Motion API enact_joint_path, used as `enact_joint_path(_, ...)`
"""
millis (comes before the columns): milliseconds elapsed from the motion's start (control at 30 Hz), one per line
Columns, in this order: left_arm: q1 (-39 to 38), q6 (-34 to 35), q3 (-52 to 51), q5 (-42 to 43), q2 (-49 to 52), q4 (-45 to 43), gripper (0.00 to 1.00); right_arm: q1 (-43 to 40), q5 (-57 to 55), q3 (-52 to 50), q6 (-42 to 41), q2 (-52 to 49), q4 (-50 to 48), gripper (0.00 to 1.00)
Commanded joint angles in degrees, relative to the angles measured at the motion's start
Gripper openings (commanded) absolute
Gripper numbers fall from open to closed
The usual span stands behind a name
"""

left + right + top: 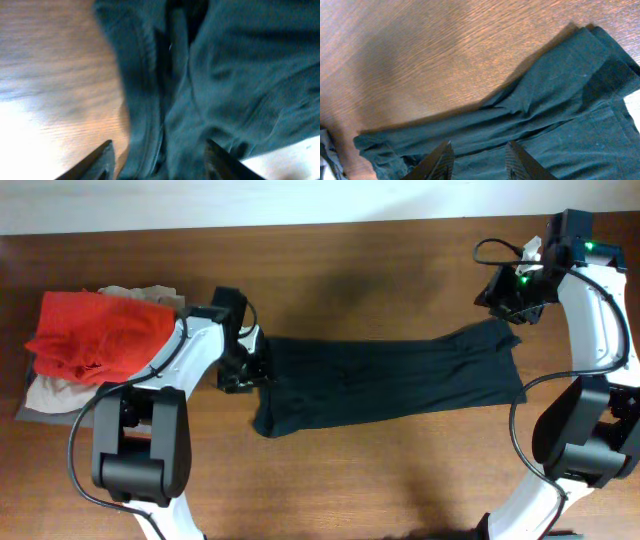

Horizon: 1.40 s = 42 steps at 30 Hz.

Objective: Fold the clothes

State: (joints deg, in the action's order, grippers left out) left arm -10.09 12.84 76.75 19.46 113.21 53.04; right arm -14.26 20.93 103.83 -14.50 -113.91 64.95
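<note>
1. Lying across the middle of the brown wooden table (pixel 380 260), the black soft-fabric garment (pixel 390 380) is drawn out into a long, narrow band. It runs from the left arm's side to the right arm's side, and its right end sits a little nearer the table's back edge.
2. The left gripper (pixel 245 365) sits at the band's left end. In the left wrist view its two dark fingers (pixel 95 162) stand wide apart. Rumpled black cloth lies between and beneath them, and they are not pinching it.
3. The right gripper (pixel 510 295) is over the band's right end. In the right wrist view its fingers (pixel 437 162) are parted to a moderate gap and clamp nothing. The black cloth shows through the gap, but the tips are well above it and do not touch it.
4. The same view shows the cloth lying in overlapping layers, with long creases along the band.
5. A crumpled red garment (pixel 100 335) lies on top of a beige folded garment (pixel 50 395) at the table's left. The pile is beside the left arm and apart from the black garment.
</note>
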Motion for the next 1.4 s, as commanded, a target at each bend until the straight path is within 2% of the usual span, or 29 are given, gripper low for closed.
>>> enact_joint_path(0, 2.4, 0.44, -3.3, 10.23, 0.57, -4.57, 0.69, -0.11, 1.64, 1.01, 1.73, 1.29, 0.07, 0.39)
enact_joint_path(133, 4.02, 2.27, -7.15, 12.46, 0.59, -8.59, 0.84, -0.11, 1.64, 0.98, 2.12, 1.29, 0.17, 0.38)
enact_joint_path(200, 4.52, 4.09, -8.92, 12.55, 0.59, -11.02, 0.96, -0.13, 1.62, 1.01, 2.12, 1.29, 0.24, 0.38)
enact_joint_path(267, 4.81, 5.64, -10.67, 13.7, 0.61, -13.88, 0.99, -0.13, 1.62, 1.01, 2.12, 1.29, 0.24, 0.38)
enact_joint_path(400, 4.59, 5.6, -13.38, 20.74, 0.83, -18.75, 0.99, -0.11, 1.64, 1.01, 2.08, 1.29, 0.22, 0.37)
enact_joint_path(533, 3.43, 5.55, -14.32, 22.4, 1.73, -18.67, 0.99, -0.11, 1.66, 1.01, 2.08, 1.29, 0.24, 0.34)
enact_joint_path(700, 2.73, 5.55, -14.32, 23.21, 2.1, -19.3, 0.89, -0.11, 2.47, 1.01, 2.08, 1.29, 0.24, 0.34)
enact_joint_path(733, 2.73, 5.55, -14.32, 23.23, 2.1, -19.06, 0.84, -0.13, 2.71, 1.01, 2.05, 1.29, 0.26, 0.34)
enact_joint_path(800, 2.73, 5.07, -14.38, 23.19, 2.12, -16.79, 0.84, -0.13, 2.69, 1.01, 2.08, 1.33, 0.42, 0.33)
enact_joint_path(900, 2.73, 5.73, -14.45, 23.43, 2.21, -19.17, 0.87, -0.13, 2.67, 1.01, 2.08, 1.33, 0.39, 0.33)
enact_joint_path(967, 2.71, 6.03, -14.45, 23.45, 2.21, -19.67, 0.8, -0.11, 2.69, 1.01, 2.08, 1.33, 0.52, 0.33)
enact_joint_path(1200, 2.16, 8.46, -14.47, 24.33, 2.25, -26.14, 0.4, -0.11, 2.69, 1.01, 2.05, 1.33, 0.74, 0.31)
enact_joint_path(1367, 0.92, 8.81, -14.47, 24.63, 2.25, -28.52, 0.19, -0.13, 2.67, 1.01, 2.05, 1.33, 1.09, 0.3)
